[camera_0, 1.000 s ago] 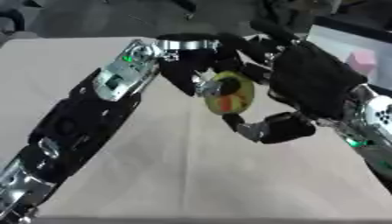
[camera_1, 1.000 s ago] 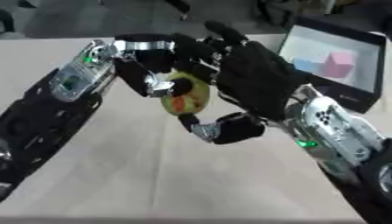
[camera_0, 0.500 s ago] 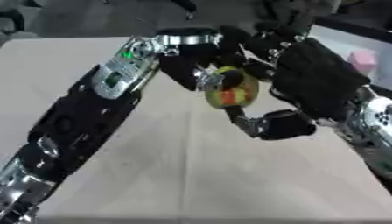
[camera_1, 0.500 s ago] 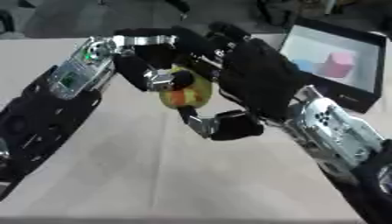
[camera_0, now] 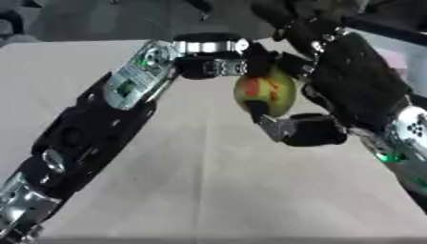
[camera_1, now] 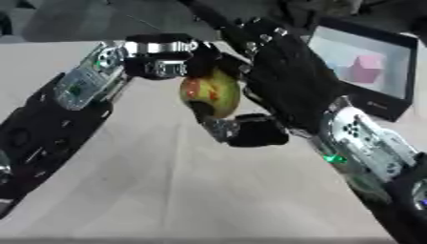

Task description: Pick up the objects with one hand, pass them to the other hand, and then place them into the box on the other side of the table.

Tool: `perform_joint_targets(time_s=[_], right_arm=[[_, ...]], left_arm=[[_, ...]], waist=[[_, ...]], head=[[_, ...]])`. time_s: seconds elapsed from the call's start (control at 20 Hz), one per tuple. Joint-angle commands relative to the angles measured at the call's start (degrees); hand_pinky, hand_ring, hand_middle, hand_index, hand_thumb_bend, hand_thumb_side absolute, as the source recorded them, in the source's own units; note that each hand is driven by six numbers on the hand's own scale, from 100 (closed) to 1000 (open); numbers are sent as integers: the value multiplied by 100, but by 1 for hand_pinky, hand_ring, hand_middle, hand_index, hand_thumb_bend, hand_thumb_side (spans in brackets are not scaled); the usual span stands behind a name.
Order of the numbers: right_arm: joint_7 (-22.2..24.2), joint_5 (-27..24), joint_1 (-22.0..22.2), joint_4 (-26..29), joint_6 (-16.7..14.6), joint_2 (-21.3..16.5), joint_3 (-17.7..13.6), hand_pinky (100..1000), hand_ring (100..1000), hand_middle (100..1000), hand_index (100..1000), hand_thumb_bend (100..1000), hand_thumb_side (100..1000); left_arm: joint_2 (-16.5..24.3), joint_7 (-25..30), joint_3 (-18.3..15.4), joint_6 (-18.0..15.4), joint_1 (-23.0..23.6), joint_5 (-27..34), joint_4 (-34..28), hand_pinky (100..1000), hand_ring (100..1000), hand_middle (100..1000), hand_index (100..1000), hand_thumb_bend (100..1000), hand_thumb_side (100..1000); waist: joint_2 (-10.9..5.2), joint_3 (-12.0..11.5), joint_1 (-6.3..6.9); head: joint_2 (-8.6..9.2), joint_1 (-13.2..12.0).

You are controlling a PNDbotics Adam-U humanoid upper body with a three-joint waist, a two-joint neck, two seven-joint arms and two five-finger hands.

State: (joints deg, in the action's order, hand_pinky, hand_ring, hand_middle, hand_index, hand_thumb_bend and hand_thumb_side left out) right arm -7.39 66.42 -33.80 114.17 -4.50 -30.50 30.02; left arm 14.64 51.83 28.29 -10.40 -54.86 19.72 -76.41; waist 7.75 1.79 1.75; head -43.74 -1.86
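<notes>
A yellow-green fruit with a red patch [camera_0: 265,93] hangs above the middle of the table, between both hands. My left hand [camera_0: 250,62] comes in from the left, its fingertips only at the fruit's top. My right hand [camera_1: 288,90], large and black, covers the fruit's right side and back, with its thumb [camera_1: 246,131] hooked beneath. The far side of the fruit is hidden by the right palm. The black box [camera_1: 392,107] stands at the table's right edge, with a pink block [camera_1: 367,69] on its white floor.
The beige table [camera_0: 208,190] lies below the hands. My left forearm [camera_0: 92,128] crosses the lower left, and my right forearm [camera_1: 367,143] crosses the lower right beside the box.
Both hands and the fruit have drifted slightly up in the picture. My left thumb has come off the fruit's front, while my right thumb stays on it.
</notes>
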Motion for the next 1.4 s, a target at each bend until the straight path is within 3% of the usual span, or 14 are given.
perform_joint_targets(time_s=[0.05,0.25,0.55,0.9,1.4], right_arm=[[-201,-76,-62,42,157,-101,-155,593,686,1000,257,100,1000],[-389,-176,-41,42,386,-90,-173,533,682,1000,260,100,1000],[-523,-230,-6,42,604,-111,-174,525,680,1000,262,100,1000],[-512,-221,24,42,660,-126,-169,520,682,1000,261,100,1000],[-378,-280,-1,42,571,-107,-148,526,684,1000,235,100,1000]], left_arm=[[94,13,-20,-64,-48,123,-12,637,516,513,641,133,1000],[99,13,-58,101,-2,275,38,641,525,521,651,238,1000],[132,13,-138,467,60,507,19,645,535,532,660,353,1000],[136,13,-310,967,39,791,38,645,535,531,656,371,1000],[102,13,-331,1248,5,969,-90,644,533,528,652,369,1000]], waist=[[-64,8,-5],[-60,9,-5],[-56,1,-12],[-51,-13,-20],[-56,-5,-16]], head=[[19,5],[28,17],[44,39],[51,57],[46,56]])
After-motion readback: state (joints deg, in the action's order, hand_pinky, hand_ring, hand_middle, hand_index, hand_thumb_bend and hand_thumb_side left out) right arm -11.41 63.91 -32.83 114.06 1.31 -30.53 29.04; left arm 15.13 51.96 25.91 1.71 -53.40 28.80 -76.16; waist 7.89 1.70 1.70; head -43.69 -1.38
